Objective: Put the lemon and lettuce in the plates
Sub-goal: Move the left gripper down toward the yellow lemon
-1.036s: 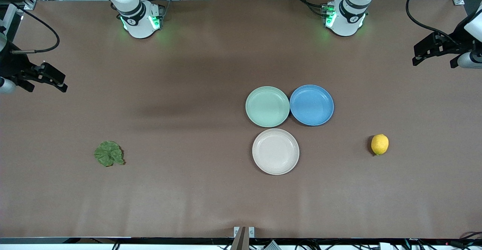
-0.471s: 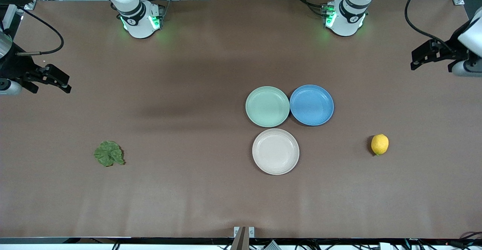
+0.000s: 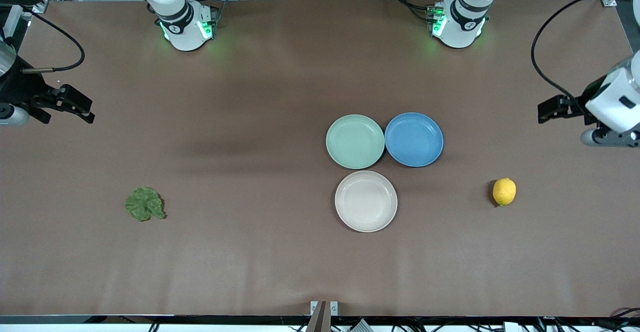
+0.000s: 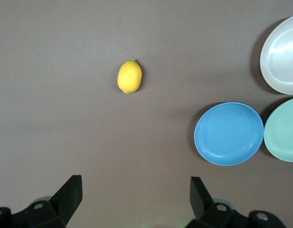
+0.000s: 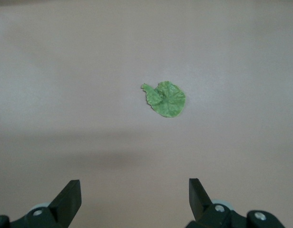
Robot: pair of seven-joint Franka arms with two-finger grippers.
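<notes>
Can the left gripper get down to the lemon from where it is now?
Probably yes. The left gripper is open above bare table; the lemon lies alone, well apart from the blue plate, with nothing between.

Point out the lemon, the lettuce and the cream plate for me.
lemon (image 3: pixel 504 191): front view, middle of the fruit.
lettuce (image 3: pixel 144 204): front view, centre of the leaf.
cream plate (image 3: pixel 366 224): front view, rim nearest the camera.
</notes>
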